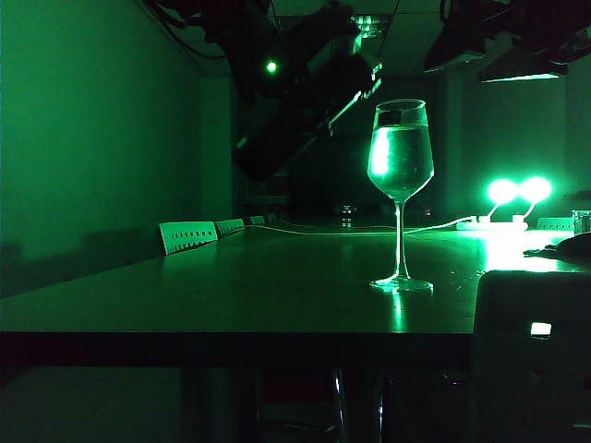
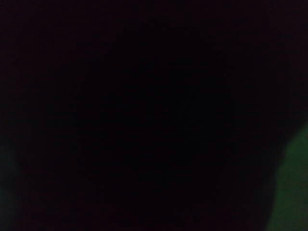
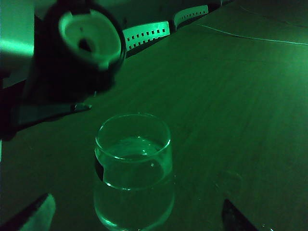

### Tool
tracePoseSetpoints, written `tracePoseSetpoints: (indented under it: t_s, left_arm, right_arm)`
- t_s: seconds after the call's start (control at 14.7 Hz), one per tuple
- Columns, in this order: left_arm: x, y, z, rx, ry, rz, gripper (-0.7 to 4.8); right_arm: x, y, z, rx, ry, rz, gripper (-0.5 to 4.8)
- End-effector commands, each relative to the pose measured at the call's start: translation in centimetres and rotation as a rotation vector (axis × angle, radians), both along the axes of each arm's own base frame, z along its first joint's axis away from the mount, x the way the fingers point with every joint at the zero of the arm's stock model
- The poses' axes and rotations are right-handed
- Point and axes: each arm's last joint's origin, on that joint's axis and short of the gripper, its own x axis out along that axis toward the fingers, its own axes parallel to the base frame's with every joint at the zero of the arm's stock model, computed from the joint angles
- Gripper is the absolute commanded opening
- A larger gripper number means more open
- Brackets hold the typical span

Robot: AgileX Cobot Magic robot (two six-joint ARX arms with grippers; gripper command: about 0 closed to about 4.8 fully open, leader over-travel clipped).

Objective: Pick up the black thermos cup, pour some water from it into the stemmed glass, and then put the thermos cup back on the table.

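The stemmed glass (image 1: 400,161) stands upright on the table (image 1: 277,286), its bowl well filled with water. The black thermos cup (image 1: 286,134) hangs tilted in the air, up and to the left of the glass, its mouth (image 3: 89,33) pointing toward the rim. My left gripper (image 1: 309,92) is shut on the thermos cup; the left wrist view is almost wholly dark and shows no jaws. In the right wrist view I look down on the stemmed glass (image 3: 134,163). My right gripper (image 3: 134,217) is open, one fingertip (image 3: 31,214) on each side of the bowl, touching nothing.
White chair backs (image 1: 187,235) line the table's left edge. A cable (image 1: 369,229) runs across to a power strip (image 1: 489,224) under two bright lamps (image 1: 517,191). A dark box with a small light (image 1: 531,341) stands at the front right. The right arm (image 1: 508,41) hangs overhead.
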Motion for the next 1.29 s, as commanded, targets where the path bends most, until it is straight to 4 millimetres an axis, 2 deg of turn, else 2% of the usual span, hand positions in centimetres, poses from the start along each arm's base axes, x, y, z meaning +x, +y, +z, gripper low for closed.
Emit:
tracePoseSetpoints:
  t_s: [0.07,0.61,0.81,1.29]
  left_arm:
    - [-0.15,0.03,1.06,0.056,-0.083,-0.008,0.57]
    - [-0.11,0.02,1.23,0.049,-0.101,-0.010,0.57]
    - [-0.02,-0.05,1.94,0.015,-0.164,-0.005,0.57]
    - [-0.18,-0.32,1.93,0.235,-0.288,-0.066,0.57]
  right_arm:
    - [0.00,-0.01,0.35,0.006,-0.016,0.001,4.79]
    - [0.00,0.00,0.35,0.006,-0.016,0.001,4.79]
    - [0.00,0.00,0.35,0.006,-0.016,0.001,4.79]
    - [-0.01,0.00,0.34,0.006,-0.016,0.001,4.79]
